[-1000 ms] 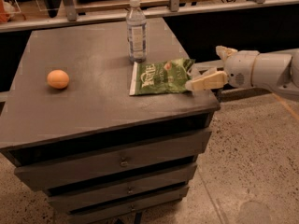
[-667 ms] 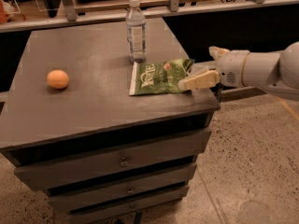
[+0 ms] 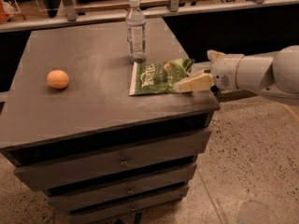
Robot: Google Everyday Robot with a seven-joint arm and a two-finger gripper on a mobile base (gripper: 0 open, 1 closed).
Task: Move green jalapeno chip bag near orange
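The green jalapeno chip bag (image 3: pixel 159 76) lies flat on the right part of the grey cabinet top (image 3: pixel 88 101), white edge strip to the left. The orange (image 3: pixel 58 79) sits far to the left on the same top. My gripper (image 3: pixel 194 72) reaches in from the right, low at the bag's right end. It is open, with one cream finger (image 3: pixel 192 83) along the bag's near side and the other behind the bag's far corner. The bag rests on the top, not lifted.
A clear water bottle (image 3: pixel 136 30) stands upright just behind the bag's left end. The cabinet's right edge runs under my gripper, with drawers (image 3: pixel 121 162) below. A shelf rail (image 3: pixel 140 10) runs behind the cabinet. Speckled floor lies to the right.
My gripper has moved a little to the left, further over the right end of the bag. The bag, the bottle and the orange have not moved.
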